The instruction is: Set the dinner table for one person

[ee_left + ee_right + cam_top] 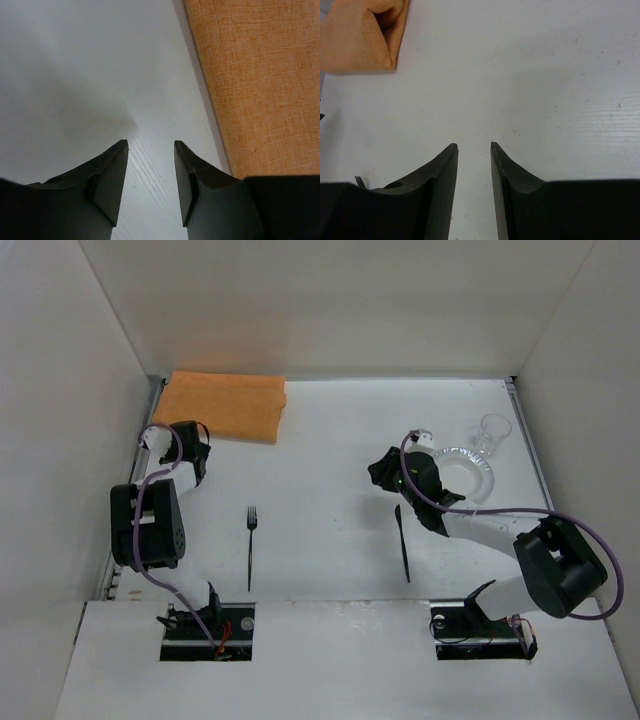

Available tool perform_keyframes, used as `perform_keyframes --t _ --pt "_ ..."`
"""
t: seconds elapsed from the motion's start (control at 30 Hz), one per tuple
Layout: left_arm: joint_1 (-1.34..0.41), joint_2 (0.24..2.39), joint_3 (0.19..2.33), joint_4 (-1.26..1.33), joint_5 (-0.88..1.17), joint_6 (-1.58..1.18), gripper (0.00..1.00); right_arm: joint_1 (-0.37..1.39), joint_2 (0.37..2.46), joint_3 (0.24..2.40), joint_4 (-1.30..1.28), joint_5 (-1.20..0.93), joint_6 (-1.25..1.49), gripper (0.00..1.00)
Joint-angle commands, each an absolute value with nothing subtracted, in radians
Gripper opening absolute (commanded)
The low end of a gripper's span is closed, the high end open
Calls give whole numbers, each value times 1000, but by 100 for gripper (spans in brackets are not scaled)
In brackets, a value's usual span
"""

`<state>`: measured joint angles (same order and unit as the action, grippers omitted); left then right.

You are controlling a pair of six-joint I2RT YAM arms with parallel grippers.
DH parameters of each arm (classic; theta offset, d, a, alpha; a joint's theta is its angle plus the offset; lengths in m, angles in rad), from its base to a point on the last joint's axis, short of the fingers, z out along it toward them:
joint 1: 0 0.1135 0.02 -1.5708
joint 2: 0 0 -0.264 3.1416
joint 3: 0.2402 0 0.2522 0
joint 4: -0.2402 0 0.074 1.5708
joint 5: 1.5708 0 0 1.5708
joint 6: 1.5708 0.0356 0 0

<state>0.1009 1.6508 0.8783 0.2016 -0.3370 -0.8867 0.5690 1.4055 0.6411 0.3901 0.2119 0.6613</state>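
**Top external view.** The left arm is folded back at the elbow. Its wrist is raised near the left rail, and the left gripper (pixel 192 450) sits just beside the near-left corner of the orange cloth (pixel 228 406). The right arm reaches forward and inward, and the right gripper (pixel 380 472) is over the middle of the dinner table (pixel 330 440). A fork (pixel 251 545) lies on the table between the two arms, nearer the left. A knife (pixel 402 540) lies just under the right forearm. A clear plate (pixel 478 478) sits behind the right wrist, which overlaps the plate's left rim. A glass (pixel 493 433) stands upright just beside the plate's far rim. Whether the glass holds anything cannot be told.

**Left wrist view.** The left gripper (pixel 151 146) has its jaws apart with nothing between them. Bare dinner table (pixel 75 75) shows below, and the edge of the orange cloth (pixel 260 85) lies to the right, clear of the fingers.

**Right wrist view.** The right gripper (pixel 474 146) has its jaws parted and grips nothing. It points across the dinner table (pixel 530 70). The folded orange cloth (pixel 360 35) lies well apart at the upper left.
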Motion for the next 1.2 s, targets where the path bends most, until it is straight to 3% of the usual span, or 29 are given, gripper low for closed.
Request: perform_keyframes --t 0.0,0.17,0.33,0.53,0.67,0.87,1.07,1.17 --pt "93 1675 954 259 -236 -954 40 565 1417 687 434 199 658 43" --pt "-60 1648 959 302 -276 -870 41 565 1427 693 436 195 652 55" --pt "-246 1657 1055 275 -458 -619 57 565 1430 696 431 193 652 60" --pt "-364 1834 1368 183 -540 -330 72 565 1421 690 436 193 655 62" --pt "-387 2023 1648 46 -526 -180 76 565 1402 681 439 193 661 62" --pt "-421 2247 1971 -181 -538 -46 76 561 1384 669 445 193 663 63" --pt "-436 2342 2013 -192 -650 67 75 564 1402 676 445 187 666 63" --pt "-432 2373 2014 -184 -661 97 66 565 1399 676 446 186 666 63"
